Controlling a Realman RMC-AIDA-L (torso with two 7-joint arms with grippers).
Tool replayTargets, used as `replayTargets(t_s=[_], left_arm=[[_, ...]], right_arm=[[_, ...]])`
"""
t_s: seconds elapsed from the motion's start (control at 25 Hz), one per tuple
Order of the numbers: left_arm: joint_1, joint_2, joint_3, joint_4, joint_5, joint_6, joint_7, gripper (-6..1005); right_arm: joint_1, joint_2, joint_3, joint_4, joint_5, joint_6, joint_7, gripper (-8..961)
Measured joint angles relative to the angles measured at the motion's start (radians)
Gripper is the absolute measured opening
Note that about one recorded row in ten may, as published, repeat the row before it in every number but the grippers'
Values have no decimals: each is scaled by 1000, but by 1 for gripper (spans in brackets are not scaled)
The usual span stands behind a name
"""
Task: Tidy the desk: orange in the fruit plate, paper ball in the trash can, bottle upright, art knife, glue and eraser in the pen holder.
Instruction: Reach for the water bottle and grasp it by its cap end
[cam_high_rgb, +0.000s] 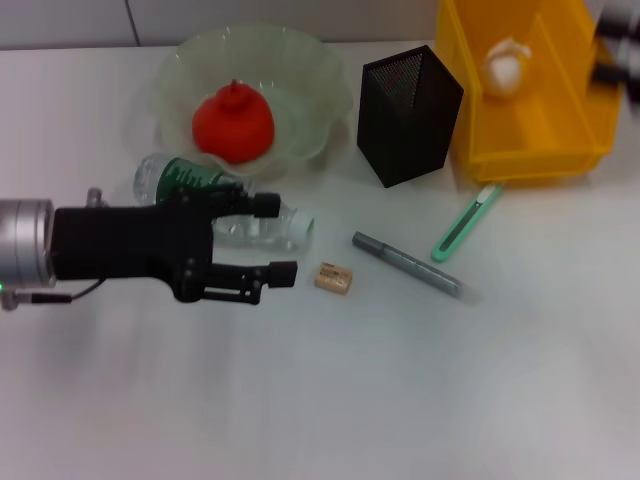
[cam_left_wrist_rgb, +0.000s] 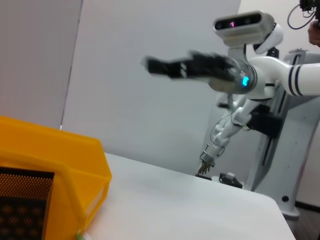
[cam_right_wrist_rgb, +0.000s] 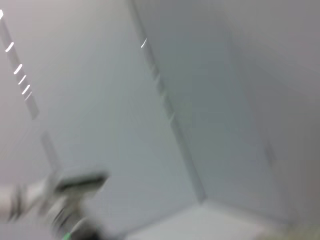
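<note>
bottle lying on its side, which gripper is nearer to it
Left. The left gripper hangs right at the bottle, fingers open over its cap end; the right gripper is far off, beyond the trash can.

Left gripper (cam_high_rgb: 283, 238) overhangs the lying bottle (cam_high_rgb: 200, 190); bare desk (cam_high_rgb: 400, 400) lies nearer.

white desk (cam_high_rgb: 420, 400), grey glue stick (cam_high_rgb: 408, 265) lying between eraser and green knife, pale wall (cam_left_wrist_rgb: 140, 100)

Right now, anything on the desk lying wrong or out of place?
Yes. The clear plastic bottle lies on its side beside the pale green fruit plate, partly behind the open left gripper. The tan eraser, grey glue stick and green art knife lie loose outside the black mesh pen holder.
</note>
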Motion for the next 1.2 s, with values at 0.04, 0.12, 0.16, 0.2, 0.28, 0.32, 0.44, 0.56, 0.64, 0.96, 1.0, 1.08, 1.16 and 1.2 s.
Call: replayTargets(t_s=[0.04,0.12,0.16,0.2,0.28,0.32,0.44,0.56,0.64,0.96,1.0,1.08,1.16,1.2], left_arm=[[-16,2,0,2,6,-4,6,862],[-37,1,0,19,17,-17,10,862],[-46,0,1,37,24,-28,11,862],[-54,-4,4,62,37,-44,12,862],[-74,-25,10,139,93,-92,11,862],[-78,-30,10,150,109,-102,11,862],[-146,-79,20,271,319,-190,-21,862],[-186,-87,66,290,407,-247,-49,862],[-213,-86,142,292,449,-309,-75,862],[-256,-89,321,310,536,-432,-126,861],[-259,-89,339,310,541,-443,-130,861],[-265,-91,363,311,566,-466,-134,861],[-274,-95,397,309,608,-501,-154,861],[-276,-96,410,309,619,-512,-164,861]], right_arm=[[2,-6,-3,17,-46,-29,-15,817],[2,-3,-8,27,-167,-56,-43,817],[-2,10,-6,17,-235,-47,-57,817],[-7,27,-3,6,-296,-32,-71,817],[-15,58,-1,-7,-384,21,-86,817],[-19,71,-2,-10,-419,53,-89,817],[-17,100,-7,-6,-502,116,-87,817],[-17,108,-7,-4,-514,128,-86,817],[-24,118,-7,-9,-516,138,-88,817],[-35,123,4,-15,-513,139,-97,817],[-35,123,4,-16,-513,138,-98,817],[-36,123,4,-16,-512,137,-99,817],[-36,123,4,-16,-511,135,-99,817],[-36,123,4,-17,-511,133,-99,817]])
